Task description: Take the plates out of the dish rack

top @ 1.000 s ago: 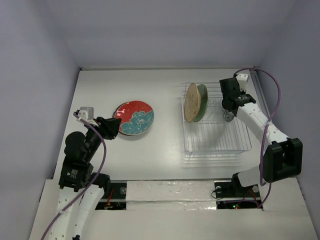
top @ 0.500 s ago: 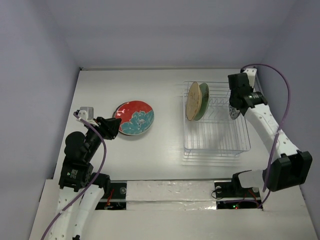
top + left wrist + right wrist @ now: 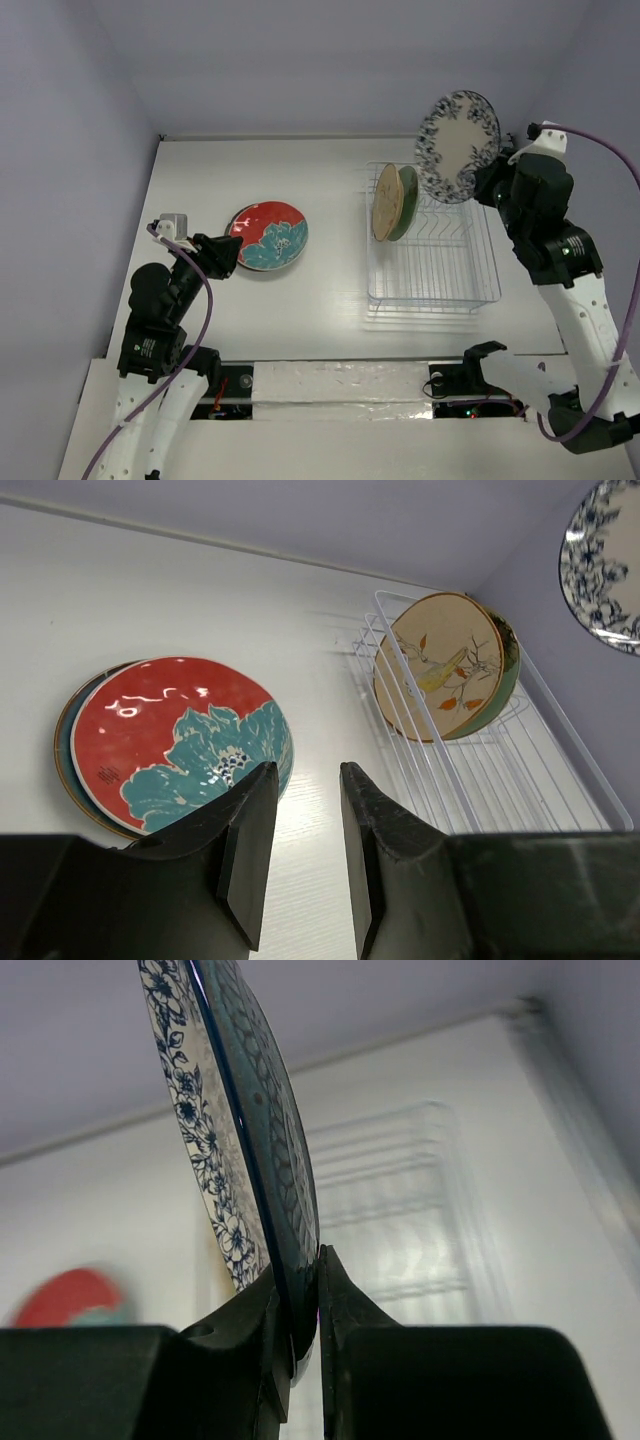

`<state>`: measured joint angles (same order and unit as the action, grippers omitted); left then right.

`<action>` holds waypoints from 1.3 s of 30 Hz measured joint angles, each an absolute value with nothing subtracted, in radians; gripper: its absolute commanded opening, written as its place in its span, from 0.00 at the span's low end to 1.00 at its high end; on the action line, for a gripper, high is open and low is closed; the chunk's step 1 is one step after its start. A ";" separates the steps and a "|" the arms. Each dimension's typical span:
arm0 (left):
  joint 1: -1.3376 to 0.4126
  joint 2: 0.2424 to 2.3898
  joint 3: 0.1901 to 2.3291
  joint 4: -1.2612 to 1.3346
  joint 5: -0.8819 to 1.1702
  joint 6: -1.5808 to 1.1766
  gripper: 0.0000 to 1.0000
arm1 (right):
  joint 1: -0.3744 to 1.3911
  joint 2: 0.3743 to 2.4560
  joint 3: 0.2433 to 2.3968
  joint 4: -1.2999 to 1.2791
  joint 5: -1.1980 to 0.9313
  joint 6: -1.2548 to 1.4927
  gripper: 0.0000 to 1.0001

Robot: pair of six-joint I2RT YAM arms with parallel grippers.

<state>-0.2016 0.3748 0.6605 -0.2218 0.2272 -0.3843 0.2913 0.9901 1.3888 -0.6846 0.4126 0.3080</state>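
Note:
My right gripper [image 3: 490, 183] is shut on the rim of the white plate with the blue-patterned rim [image 3: 457, 146] and holds it upright, high above the dish rack [image 3: 432, 290]. In the right wrist view the plate [image 3: 215, 1130] stands edge-on between my fingers [image 3: 300, 1330]. The tan leaf plate [image 3: 384, 203] and the pale green plate [image 3: 405, 203] stand in the rack's far left end. The red plate with the teal flower [image 3: 268, 234] lies on a dark plate [image 3: 66, 765] on the table. My left gripper [image 3: 300, 780] is open and empty just left of that stack.
The white table [image 3: 300, 170] ends at grey walls on the left, back and right. The rack [image 3: 470, 780] sits on the right half of the table. A purple cable [image 3: 600, 140] loops beside the right arm.
My right arm has lifted the white blue-rimmed plate up out of the rack, from the rack's right end to high above it. The left arm has not moved.

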 measured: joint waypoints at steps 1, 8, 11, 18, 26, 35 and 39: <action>-0.202 0.375 0.660 -0.222 0.227 -0.384 0.29 | 0.304 0.983 1.377 -0.640 0.352 0.336 0.00; -0.201 0.376 0.660 -0.222 0.226 -0.387 0.29 | 0.572 1.214 1.360 -0.323 0.080 0.491 0.00; -0.201 0.376 0.660 -0.222 0.223 -0.387 0.29 | 0.656 1.396 1.364 -0.241 0.019 0.545 0.00; -0.201 0.376 0.660 -0.222 0.222 -0.388 0.30 | 0.761 1.658 1.369 -0.203 -0.065 0.631 0.00; -0.201 0.376 0.660 -0.222 0.220 -0.388 0.30 | 0.786 1.804 1.370 -0.047 -0.082 0.772 0.00; -0.201 0.376 0.660 -0.222 0.220 -0.388 0.31 | 0.791 1.921 1.370 0.059 -0.082 0.899 0.01; -0.201 0.376 0.660 -0.222 0.220 -0.388 0.31 | 0.799 1.945 1.361 0.084 -0.084 0.933 0.06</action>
